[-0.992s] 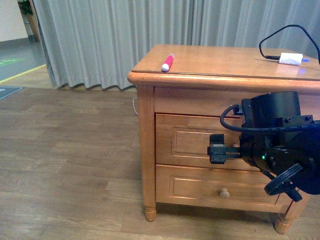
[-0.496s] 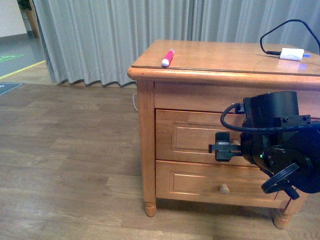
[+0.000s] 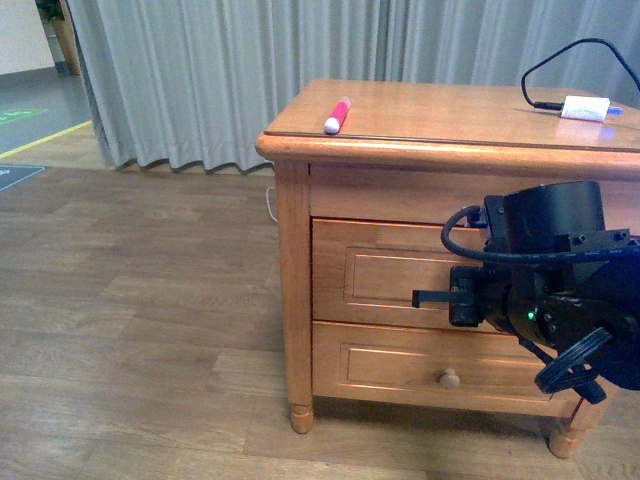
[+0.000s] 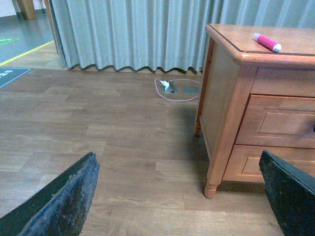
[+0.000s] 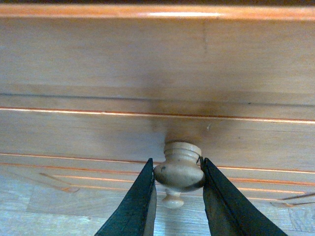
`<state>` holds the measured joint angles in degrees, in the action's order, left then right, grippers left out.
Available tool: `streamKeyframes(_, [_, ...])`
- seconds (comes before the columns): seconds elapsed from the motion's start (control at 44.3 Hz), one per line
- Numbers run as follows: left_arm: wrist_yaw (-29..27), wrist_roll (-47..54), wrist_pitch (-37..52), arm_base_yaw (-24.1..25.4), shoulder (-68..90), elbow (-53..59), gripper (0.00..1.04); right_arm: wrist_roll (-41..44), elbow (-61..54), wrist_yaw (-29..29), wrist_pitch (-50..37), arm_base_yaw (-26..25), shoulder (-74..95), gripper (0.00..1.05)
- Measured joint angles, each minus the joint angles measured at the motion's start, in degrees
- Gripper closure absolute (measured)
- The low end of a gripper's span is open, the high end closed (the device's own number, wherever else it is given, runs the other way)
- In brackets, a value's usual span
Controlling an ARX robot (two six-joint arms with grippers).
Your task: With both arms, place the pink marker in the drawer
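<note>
The right tool (image 3: pixel 432 297) is closed on the knob (image 5: pixel 178 173) of the upper drawer (image 3: pixel 380 272), with 1 finger on each side, so the pull should come straight back toward the robot. The pink marker (image 3: pixel 336 117) lies on the table (image 3: pixel 450 115) near its front left corner, above and left of that tool, its long axis running front to back and its pale cap toward the edge. The left tool (image 4: pixel 177 157) gapes wide, well apart from the table, and is probably the one to fetch it.

One pink marker (image 3: pixel 336 116), two drawers (image 3: pixel 380 275) (image 3: pixel 390 365), two knobs (image 3: pixel 449 378) (image 5: pixel 179 169), one white plug (image 3: pixel 584 108).
</note>
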<state>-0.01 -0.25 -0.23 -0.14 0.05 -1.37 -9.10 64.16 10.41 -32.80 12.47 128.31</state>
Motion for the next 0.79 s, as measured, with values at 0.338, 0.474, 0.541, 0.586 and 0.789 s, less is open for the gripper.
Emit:
streamKeyframes(0.338, [0.0, 0.0, 0.0, 0.0, 0.0, 0.0, 0.06, -3.3, -22.4, -6.0, -1.1, 1.2, -15.5, 0.85])
streamKeyframes(0.474, [0.0, 0.0, 0.0, 0.0, 0.0, 0.0, 0.06, -4.5, -29.7, -8.5, -0.8, 1.4, -21.3, 0.85])
streamKeyframes(0.541, [0.0, 0.0, 0.0, 0.0, 0.0, 0.0, 0.06, -4.7, -32.4, -9.9, -0.1, 1.4, -24.1, 0.82])
streamKeyframes(0.586, [0.0, 0.0, 0.0, 0.0, 0.0, 0.0, 0.06, -5.4, -34.3, -10.0, 0.7, 1.4, -26.2, 0.75])
streamKeyframes(0.789, [0.0, 0.0, 0.0, 0.0, 0.0, 0.0, 0.06, -9.5, -41.6, -12.4, 11.3, 0.5, -46.1, 0.34])
